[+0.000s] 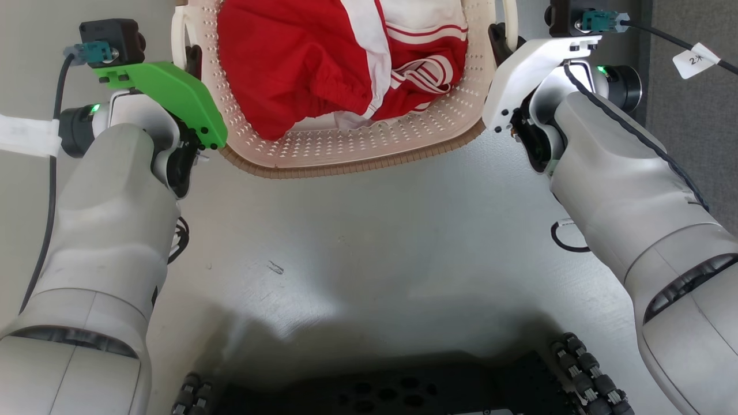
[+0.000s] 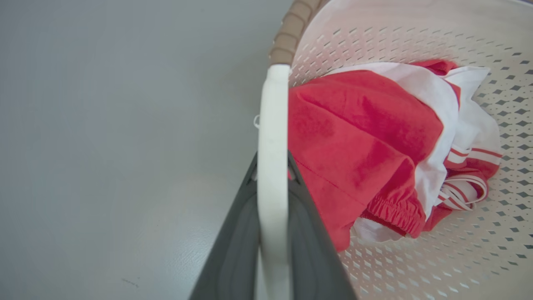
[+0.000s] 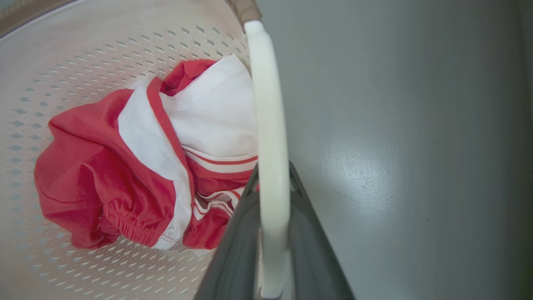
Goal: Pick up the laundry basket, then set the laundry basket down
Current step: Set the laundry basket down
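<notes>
**Basket held by both handles over open grey floor**

The grey floor [image 1: 369, 242] lies bare between the robot's dark wheeled base [image 1: 392, 395] and the laundry basket [image 1: 346, 151]. To the right, past the right arm, the floor meets a straight edge of a darker grey strip [image 1: 692, 144]. A white tag wraps the left arm's cable at the far left. Both wrist views show plain floor outside each handle.

The basket sits in front of the robot between the two arms. Whether it rests on the floor or hangs above it I cannot tell. It is cream-white with perforated walls and a ribbed brown rim, and it holds crumpled red-and-white clothes [image 1: 300, 63].

Its mouth faces up. The handle-to-handle line runs left to right across the robot, with one curved side toward the base. The far side is cut off, so the long axis is uncertain.

The left gripper [image 2: 272, 166] has its fingers [image 2: 233, 250] clamped on the left handle [image 2: 272, 116]. The right gripper [image 3: 272, 175] has its fingers [image 3: 233, 254] clamped on the right handle [image 3: 268, 104].
</notes>
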